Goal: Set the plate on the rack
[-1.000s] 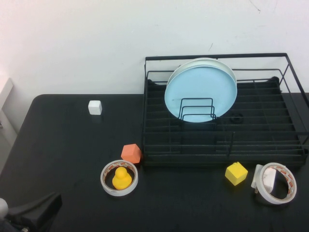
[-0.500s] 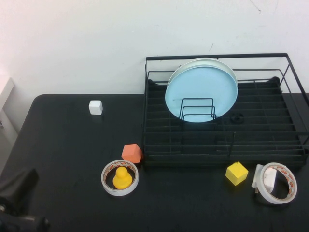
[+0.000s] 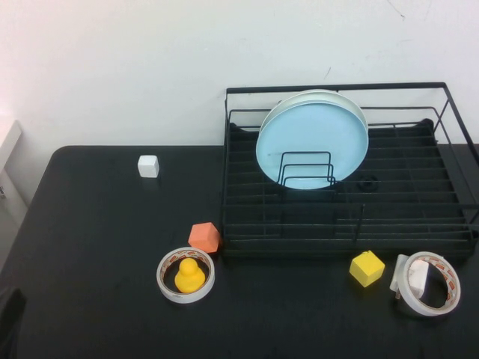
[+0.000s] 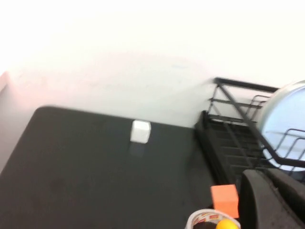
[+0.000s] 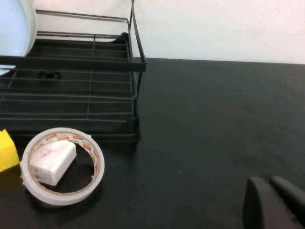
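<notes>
Left gripper (image 4: 274,200): only a dark part of it shows in the left wrist view, above the near left part of the black table (image 3: 97,247); in the high view just a dark sliver of the arm at the near left edge. Its fingers are together.

White cube (image 3: 148,166): far left of the table, near the wall, well apart from everything else.

Tape roll (image 3: 185,274): lies flat, near side, left of centre. Yellow duck (image 3: 188,276) stands inside its ring. Orange block (image 3: 203,237) just beyond it, right beside the near left corner of the rack (image 3: 449,224).

Rack: black wire, on the far right half of the table. The plate (image 3: 312,146), pale blue, stands on edge in the rack's left-centre, slightly tilted back, its lower edge among the upright wire loops (image 3: 305,169). A white plate (image 3: 299,97) stands directly behind it, only its rim showing above and to the left.

Yellow block (image 3: 366,268): on the table just in front of the rack's near rail, right of centre.

Second tape roll (image 3: 426,283): near right, tilted, propped on a white block that sticks out from under it.

Right gripper (image 5: 274,205): high over bare table at the far right, well apart from the second tape roll; two dark fingertips (image 5: 259,202) sit close together, nothing between them.
</notes>
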Robot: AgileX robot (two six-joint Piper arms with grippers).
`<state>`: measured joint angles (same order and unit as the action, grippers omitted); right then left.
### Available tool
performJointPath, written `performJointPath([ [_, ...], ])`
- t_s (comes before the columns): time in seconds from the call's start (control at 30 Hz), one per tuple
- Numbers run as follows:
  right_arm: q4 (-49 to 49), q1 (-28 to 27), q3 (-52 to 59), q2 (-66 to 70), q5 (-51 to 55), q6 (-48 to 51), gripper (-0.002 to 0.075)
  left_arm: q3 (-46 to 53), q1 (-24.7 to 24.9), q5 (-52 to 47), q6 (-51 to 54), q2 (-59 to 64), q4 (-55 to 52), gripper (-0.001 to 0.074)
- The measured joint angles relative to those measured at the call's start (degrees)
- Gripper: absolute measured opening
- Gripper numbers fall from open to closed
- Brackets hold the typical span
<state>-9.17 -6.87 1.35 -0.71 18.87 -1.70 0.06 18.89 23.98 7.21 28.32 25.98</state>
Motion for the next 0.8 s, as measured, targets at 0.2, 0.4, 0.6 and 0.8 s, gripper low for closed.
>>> performJointPath([
  [0.2,0.00,0.00,0.00,0.00,0.00,0.00,-0.0002,1.10,-13.81,-10.56,-14.18,-8.91,-16.55,-0.0001],
  [0.4,0.00,0.00,0.00,0.00,0.00,0.00,-0.0002,1.10,-19.52,-22.42,-16.13,-18.75,-23.69,-0.0001],
  [0.6,0.00,0.00,0.00,0.00,0.00,0.00,-0.0002,1.10,-19.83,-36.68,-16.40,-27.65,-24.38,-0.0001],
  [0.8,0.00,0.00,0.00,0.00,0.00,0.00,-0.0002,0.99,-19.68,-41.57,-14.03,-28.82,-24.51,-0.0001],
])
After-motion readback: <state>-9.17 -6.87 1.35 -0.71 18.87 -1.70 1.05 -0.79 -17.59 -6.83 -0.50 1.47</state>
